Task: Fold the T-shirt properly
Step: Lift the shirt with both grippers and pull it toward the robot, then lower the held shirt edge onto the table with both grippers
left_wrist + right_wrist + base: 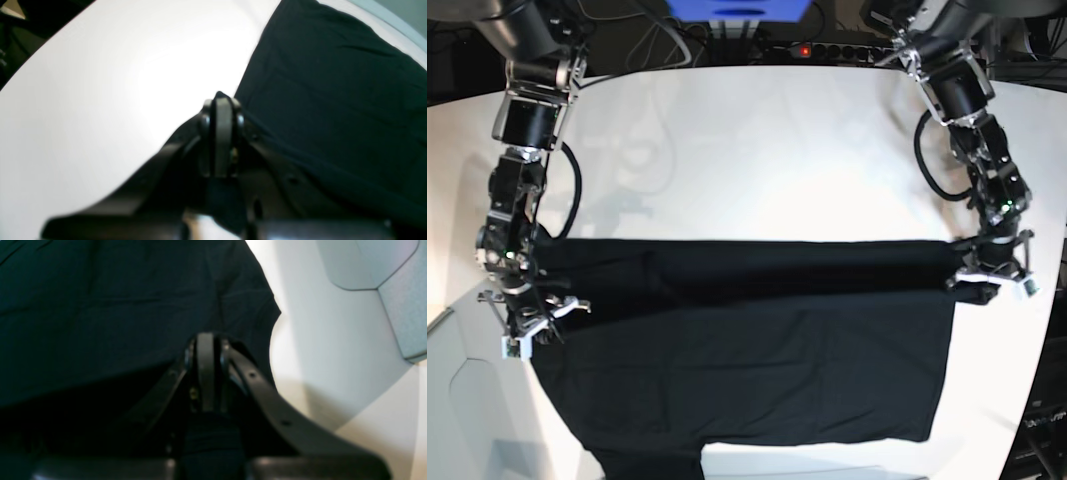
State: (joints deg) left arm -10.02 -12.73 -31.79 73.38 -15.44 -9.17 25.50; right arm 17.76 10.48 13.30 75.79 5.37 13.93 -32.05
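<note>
1. One T-shirt [757,350] lies on the white table [757,150], filling the near half of it in the base view. Its long axis runs side to side, from one arm to the other. A straight folded edge faces the far side of the table, and the cloth hangs toward the near edge, where pale table shows to the right of one lower part of it.
2. Only plain black cloth shows (no label or print can be seen in any view).
3. Two arms are in view, one at each end of that far folded edge.
4. The left gripper [993,272] is at the shirt's corner on the right of the base view. Its jaws are pressed together, and the left wrist view shows a tip of black cloth pinched at the left gripper [223,100], with the rest of the shirt spreading off to the right.
5. The right gripper [527,325] is at the opposite end, on the left of the base view. Its jaws are likewise closed, and the right wrist view shows the right gripper [208,340] clamped against dark cloth at the shirt's edge.
</note>
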